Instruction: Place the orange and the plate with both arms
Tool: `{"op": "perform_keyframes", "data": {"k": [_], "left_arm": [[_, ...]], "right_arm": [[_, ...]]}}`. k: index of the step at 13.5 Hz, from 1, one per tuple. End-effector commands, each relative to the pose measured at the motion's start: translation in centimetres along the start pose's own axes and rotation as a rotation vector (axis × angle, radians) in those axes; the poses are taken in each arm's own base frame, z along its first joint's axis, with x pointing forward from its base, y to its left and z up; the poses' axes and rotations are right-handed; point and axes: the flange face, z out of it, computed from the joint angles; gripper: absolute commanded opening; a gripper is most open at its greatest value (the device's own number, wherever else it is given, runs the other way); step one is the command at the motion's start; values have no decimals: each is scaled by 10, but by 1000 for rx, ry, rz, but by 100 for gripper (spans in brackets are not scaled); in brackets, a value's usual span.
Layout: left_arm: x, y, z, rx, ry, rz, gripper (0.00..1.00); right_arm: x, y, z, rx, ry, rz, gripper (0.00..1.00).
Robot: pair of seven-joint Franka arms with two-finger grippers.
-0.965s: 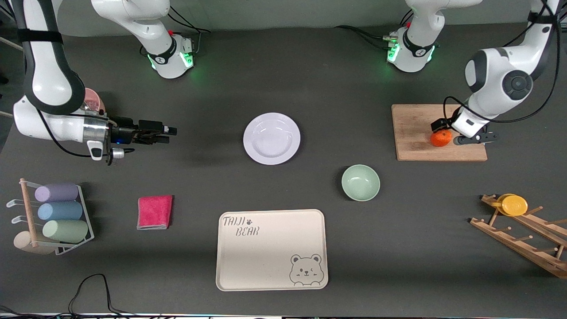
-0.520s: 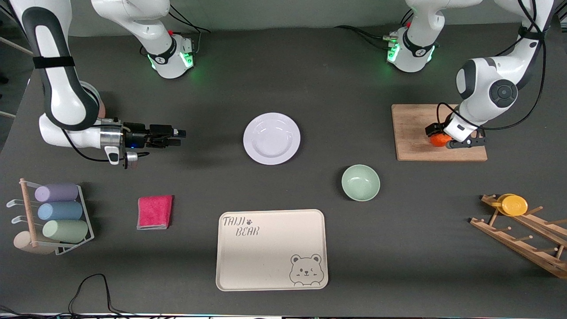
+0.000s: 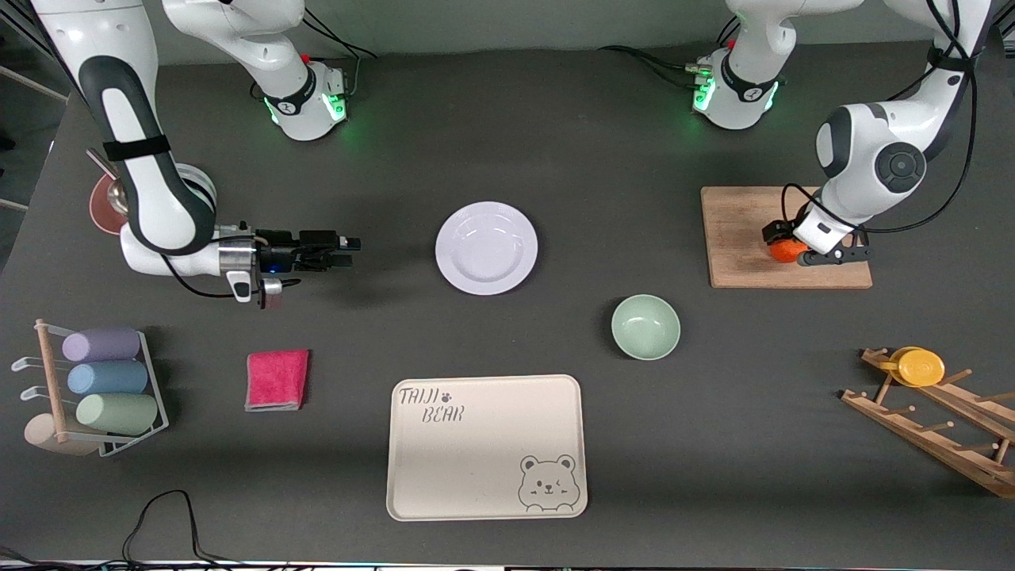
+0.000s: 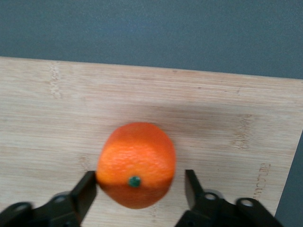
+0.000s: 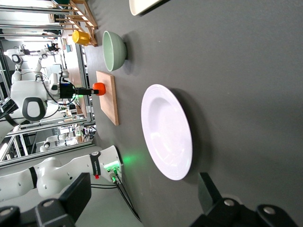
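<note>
**Orange straddled on the board**

The plate (image 3: 486, 247) is seen mid-table. The right gripper (image 3: 346, 251), fingers spread and empty, is held well above the table beside it. The orange (image 4: 136, 164) lies on the board (image 3: 741, 238), bracketed by the left gripper (image 4: 141, 189); contact cannot be told.

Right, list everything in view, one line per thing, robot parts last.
orange: one, bright orange, on the wooden board
wooden board: one, light wood, at the left arm's end
plate: one, white, mid-table
bowl: one, pale green, nearer the camera than the plate
tray: one, cream with a bear drawing, nearest the camera
cloth: one, pink, toward the right arm's end
cup rack: one, white wire, holding purple, blue and green cups
peg rack: one, wooden, carrying a yellow cup
left gripper: around the orange, one finger touching, the other apart
right gripper: open, beside the plate, pointing at it
</note>
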Motion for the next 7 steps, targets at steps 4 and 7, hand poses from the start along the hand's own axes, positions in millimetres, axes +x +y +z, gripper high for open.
{"op": "perform_keyframes", "data": {"k": [4,7], "left_arm": [[1,-1,1,4,5,23,0],[1,-3,-6,3,5,25,0]], "right_arm": [[-4,10,8,14,1,15,100],[-11,5,37,-2,-59,4,100]]}}
